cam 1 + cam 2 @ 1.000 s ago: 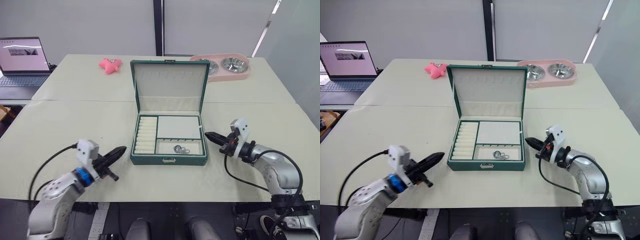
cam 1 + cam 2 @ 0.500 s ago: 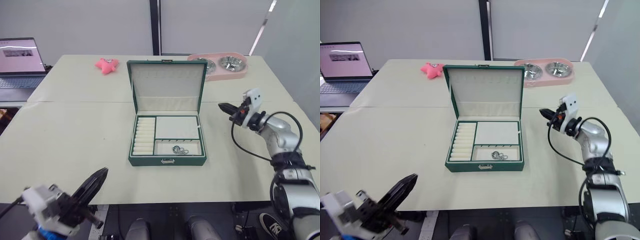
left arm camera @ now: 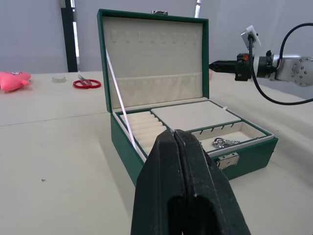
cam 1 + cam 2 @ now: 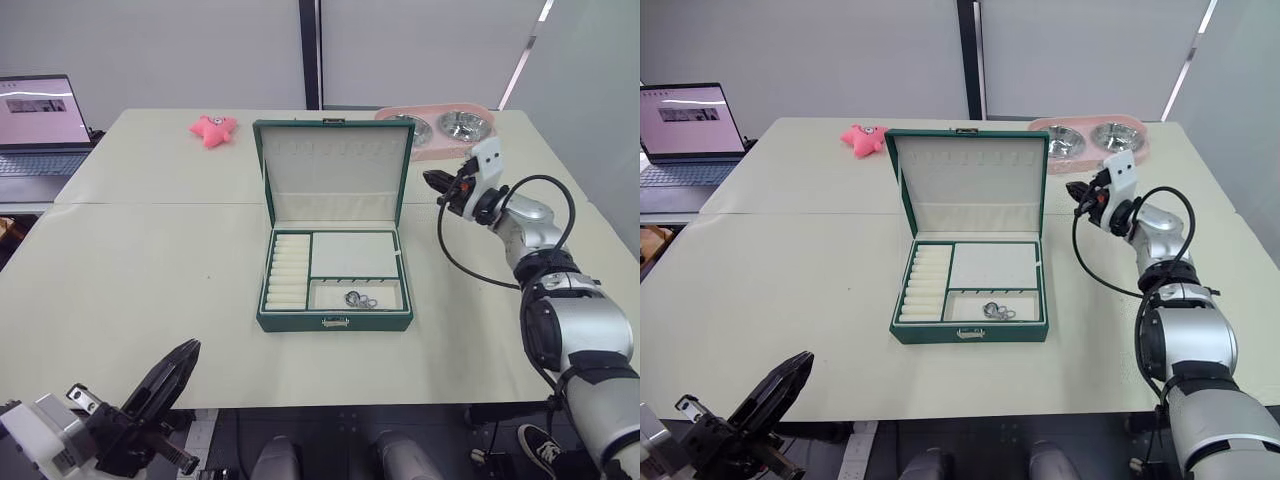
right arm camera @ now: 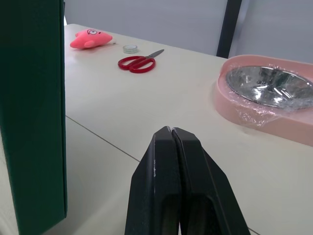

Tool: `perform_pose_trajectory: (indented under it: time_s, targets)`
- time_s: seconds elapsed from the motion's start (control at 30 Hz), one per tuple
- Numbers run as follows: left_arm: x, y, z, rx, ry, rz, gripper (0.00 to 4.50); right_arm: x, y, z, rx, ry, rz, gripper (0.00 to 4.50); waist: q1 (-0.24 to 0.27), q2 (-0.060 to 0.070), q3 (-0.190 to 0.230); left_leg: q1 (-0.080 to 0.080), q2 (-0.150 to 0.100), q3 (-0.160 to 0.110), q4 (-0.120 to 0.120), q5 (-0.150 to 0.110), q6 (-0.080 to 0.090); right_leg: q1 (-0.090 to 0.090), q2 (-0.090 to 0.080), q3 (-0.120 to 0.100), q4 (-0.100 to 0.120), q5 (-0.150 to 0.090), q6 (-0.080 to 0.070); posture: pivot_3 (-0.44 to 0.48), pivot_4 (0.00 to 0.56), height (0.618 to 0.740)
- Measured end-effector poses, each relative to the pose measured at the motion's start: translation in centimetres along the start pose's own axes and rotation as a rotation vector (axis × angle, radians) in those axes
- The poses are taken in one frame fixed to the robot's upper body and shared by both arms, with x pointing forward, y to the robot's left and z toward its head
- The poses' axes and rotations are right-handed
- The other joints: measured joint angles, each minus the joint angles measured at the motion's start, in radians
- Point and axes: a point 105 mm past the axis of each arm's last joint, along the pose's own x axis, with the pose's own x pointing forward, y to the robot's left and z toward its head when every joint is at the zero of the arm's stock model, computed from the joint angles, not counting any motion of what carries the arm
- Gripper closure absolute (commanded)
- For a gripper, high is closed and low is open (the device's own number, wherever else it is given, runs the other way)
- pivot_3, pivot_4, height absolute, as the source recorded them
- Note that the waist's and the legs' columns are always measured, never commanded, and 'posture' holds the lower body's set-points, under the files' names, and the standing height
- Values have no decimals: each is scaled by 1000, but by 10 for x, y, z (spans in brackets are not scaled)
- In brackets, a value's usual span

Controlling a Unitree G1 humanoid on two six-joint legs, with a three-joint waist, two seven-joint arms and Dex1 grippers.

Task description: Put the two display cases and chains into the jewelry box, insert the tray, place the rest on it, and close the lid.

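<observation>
The dark green jewelry box (image 4: 334,321) stands open at the table's middle, its lid (image 4: 333,172) upright. Inside sits the cream-lined tray (image 4: 352,254) with ring rolls on its left. Silver chains (image 4: 360,299) lie in its front compartment. The two display cases are hidden. My right gripper (image 4: 430,179) is shut and empty, hovering just right of the lid's right edge, pointing at it. My left gripper (image 4: 190,347) is shut and empty, raised above the table's front edge at the left. In the left wrist view its tips (image 3: 175,134) point at the box (image 3: 244,156).
A pink double-bowl feeder (image 4: 440,133) stands at the back right, close behind my right gripper. Red scissors (image 5: 137,62) and a pink star toy (image 4: 214,129) lie behind the box. A laptop (image 4: 40,122) is open at the far left.
My right gripper has risen from beside the box's front to beside the lid. My left arm has drawn back and risen above the table's front edge. The camera shifted slightly.
</observation>
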Motion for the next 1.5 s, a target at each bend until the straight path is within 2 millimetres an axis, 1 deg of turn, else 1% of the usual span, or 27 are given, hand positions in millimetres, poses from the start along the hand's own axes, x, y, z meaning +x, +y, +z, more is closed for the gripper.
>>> perform_pose_trajectory:
  time_s: [0.1, 0.23, 0.47, 0.57, 0.7, 0.8, 1.1, 1.37, 1.5]
  targets:
    - [0, 0, 0, -1, -1, 4, 4500, 8, 6, 15, -6, -36, 29, 4472, -1, 1, 0, 0, 0, 0, 0, 0, 0, 0, 0, 0, 1, 0, 0, 0, 150, 740]
    - [2, -5, -4, -12, 7, -7, 4500, 14, 22, 34, 9, -89, 156, 4472, -1, 1, 1, 0, 0, 0, 0, 0, 0, 0, 0, 0, 1, 0, 0, 0, 150, 740]
    - [3, -8, -5, -6, -3, -4, 4500, 10, 36, 41, 48, -119, 305, 4472, -2, 1, 1, 0, 0, 0, 0, 0, 0, -1, 0, 0, 2, 0, 0, 0, 150, 740]
    - [3, -9, -4, 2, -7, -8, 4500, 5, 41, 43, 79, -131, 380, 4472, -6, 2, 1, 1, 1, 0, 0, 0, 0, -1, 0, 1, 3, 0, 0, 0, 150, 740]
    - [2, -9, -4, 1, -4, -6, 4500, 0, 47, 43, 89, -126, 458, 4472, -9, 2, 1, 1, 1, 0, 0, 0, 0, -1, 0, 1, 4, 0, 0, 0, 150, 740]
    - [2, -9, -4, 1, -4, -8, 4500, -2, 50, 38, 93, -106, 482, 4472, -9, 2, 1, 1, 0, 0, 0, 0, 0, -1, 0, 0, 4, 0, 0, 0, 150, 740]
    - [3, -8, -5, 6, -5, -18, 4500, -5, 50, 27, 114, -78, 481, 4472, -6, 2, 1, 0, 0, 0, 1, 0, 0, -1, 0, 0, 4, 0, 0, 0, 150, 740]
    - [1, -8, -7, 6, -2, -22, 4500, -6, 48, 28, 106, -78, 477, 4472, -6, 2, 1, 1, 0, 0, 1, 0, 0, -1, 0, 0, 4, 0, 0, 0, 150, 740]
    - [1, -6, -9, 2, 14, -30, 4500, -9, 46, 26, 102, -72, 467, 4472, -4, 2, 1, 0, 0, 0, 1, 0, 0, -1, 0, 0, 4, 0, 0, 0, 150, 740]
